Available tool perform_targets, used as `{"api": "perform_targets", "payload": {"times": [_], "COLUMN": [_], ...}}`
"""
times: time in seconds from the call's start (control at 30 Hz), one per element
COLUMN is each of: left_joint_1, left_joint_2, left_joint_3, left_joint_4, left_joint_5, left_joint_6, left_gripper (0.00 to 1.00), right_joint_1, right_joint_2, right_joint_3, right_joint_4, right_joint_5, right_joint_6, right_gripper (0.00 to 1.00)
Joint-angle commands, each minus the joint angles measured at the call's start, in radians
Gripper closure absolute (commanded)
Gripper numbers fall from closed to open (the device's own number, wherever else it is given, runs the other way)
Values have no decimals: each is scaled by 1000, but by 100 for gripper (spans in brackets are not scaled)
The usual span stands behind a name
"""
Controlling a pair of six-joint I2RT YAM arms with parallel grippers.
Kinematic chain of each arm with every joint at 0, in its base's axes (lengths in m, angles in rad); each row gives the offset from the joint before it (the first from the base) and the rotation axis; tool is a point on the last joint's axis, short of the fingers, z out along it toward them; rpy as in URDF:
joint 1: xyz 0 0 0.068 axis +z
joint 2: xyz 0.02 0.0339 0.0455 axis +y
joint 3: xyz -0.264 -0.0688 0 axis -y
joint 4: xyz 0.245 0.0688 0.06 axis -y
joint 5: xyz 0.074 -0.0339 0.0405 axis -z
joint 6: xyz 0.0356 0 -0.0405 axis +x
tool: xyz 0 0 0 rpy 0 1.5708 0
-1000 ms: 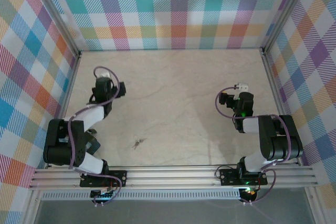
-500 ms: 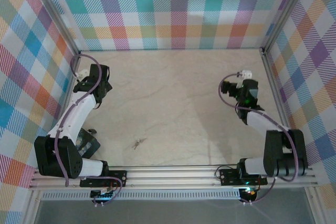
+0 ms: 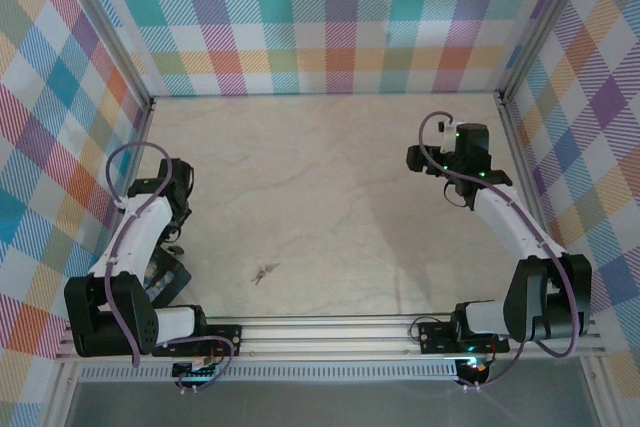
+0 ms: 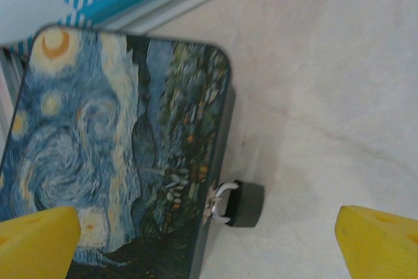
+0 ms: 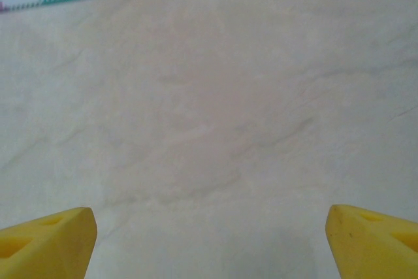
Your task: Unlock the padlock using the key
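The padlock [image 4: 245, 204] is a small dark block whose silver shackle is hooked into the latch on the side of the swirl-painted box [image 4: 98, 148]. My left gripper [image 4: 209, 246] hovers over the box edge and the padlock, open, with its yellow fingertips [image 4: 39, 240] far apart and nothing between them. From above, the left gripper [image 3: 175, 232] sits just beyond the box [image 3: 165, 275] at the near left. The key [image 3: 264, 272] lies alone on the table, right of the box. My right gripper [image 5: 209, 240] is open over bare table at the far right [image 3: 425, 160].
The marbled tabletop [image 3: 340, 207] is fenced by checked walls with metal posts. An aluminium rail [image 3: 330, 335] runs along the near edge and carries both arm bases. The box sits close to the left wall.
The left arm swung from the far left back toward the near edge, over the box and padlock. The right arm stretched farther toward the back wall. Both grippers stayed open.
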Motion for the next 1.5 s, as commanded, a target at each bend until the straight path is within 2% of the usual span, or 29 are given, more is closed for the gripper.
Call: {"api": "perform_targets", "payload": {"times": [0.0,0.1,0.2,0.27,0.4,0.6,0.77,0.9,0.97,1.2,1.37,1.47], "left_joint_1": [16,13,-11,-37,-117,-324,-490,-584,-607,-578,-437,-324], "left_joint_2": [9,60,125,138,205,418,619,730,737,556,341,241], "left_joint_3": [-59,-98,-69,-58,-18,199,448,629,705,679,446,309], "left_joint_4": [55,139,144,170,269,304,261,239,203,126,157,217], "left_joint_5": [94,171,172,189,306,353,361,441,442,341,329,402], "left_joint_6": [-16,25,69,84,116,136,146,190,211,250,206,212], "left_gripper": [0,0,0,0,1,2,2,4,3,2,1,1], "right_joint_1": [11,18,20,21,25,30,32,32,32,44,133,204], "right_joint_2": [-17,-32,-36,-37,-39,-38,-27,-9,3,41,83,138], "right_joint_3": [17,7,9,14,16,12,8,16,19,7,25,52], "right_joint_4": [-83,-88,-104,-113,-111,-116,-129,-135,-130,-70,-7,58], "right_joint_5": [-50,-69,-68,-69,-88,-80,-70,-78,-92,-178,-268,-356], "right_joint_6": [24,27,24,25,51,62,52,40,32,30,29,42], "right_gripper": [10,9,9,9,9,9,8,8,8,9,11,12]}}
